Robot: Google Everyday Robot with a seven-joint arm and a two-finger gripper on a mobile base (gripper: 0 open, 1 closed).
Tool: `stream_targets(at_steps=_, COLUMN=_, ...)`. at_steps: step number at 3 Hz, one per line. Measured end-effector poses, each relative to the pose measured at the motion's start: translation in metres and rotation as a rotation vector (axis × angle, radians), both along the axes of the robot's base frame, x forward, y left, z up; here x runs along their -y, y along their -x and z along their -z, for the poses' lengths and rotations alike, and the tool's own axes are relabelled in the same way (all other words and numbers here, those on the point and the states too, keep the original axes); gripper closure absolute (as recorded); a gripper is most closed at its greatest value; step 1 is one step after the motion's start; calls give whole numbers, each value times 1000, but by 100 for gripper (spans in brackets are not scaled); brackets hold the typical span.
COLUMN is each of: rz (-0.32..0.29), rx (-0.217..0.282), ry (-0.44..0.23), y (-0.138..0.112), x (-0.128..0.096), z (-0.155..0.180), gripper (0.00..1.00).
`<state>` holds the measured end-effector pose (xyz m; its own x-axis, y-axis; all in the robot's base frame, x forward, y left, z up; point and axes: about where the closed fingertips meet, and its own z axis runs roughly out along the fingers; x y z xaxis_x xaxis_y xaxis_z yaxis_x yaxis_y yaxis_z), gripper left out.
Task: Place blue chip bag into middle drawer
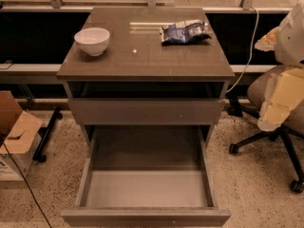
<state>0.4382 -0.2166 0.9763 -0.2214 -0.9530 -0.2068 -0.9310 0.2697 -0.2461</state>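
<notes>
One bag [184, 32] on the cabinet top [142, 61], back right, well apart from one bowl [92, 41] at left. Two drawers: one shut drawer [145, 111], and one open drawer [147, 189] below it, pulled out, floor bare. One gripper [274, 109] at the right edge, in front of one chair [256, 90]; blurry pale shape, open or closed cannot tell. One box [16, 137] cropped at left.

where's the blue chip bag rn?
The blue chip bag lies at the right rear of the cabinet top, across from the white bowl. The gripper is at the view's right edge, away from it.
</notes>
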Motion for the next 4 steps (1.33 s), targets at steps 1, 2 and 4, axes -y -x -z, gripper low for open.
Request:
stream_targets(at_steps=1, rz=8, rx=8, ry=-11, y=-2, x=-1, z=0, gripper=0)
stream_targets(at_steps=2, rz=67, rx=62, ry=-97, y=-19, x=-10, z=3, gripper=0)
stream_targets(at_steps=4, rz=145, rx=138, ry=-362, y=-119, x=-40, z=24, gripper=0)
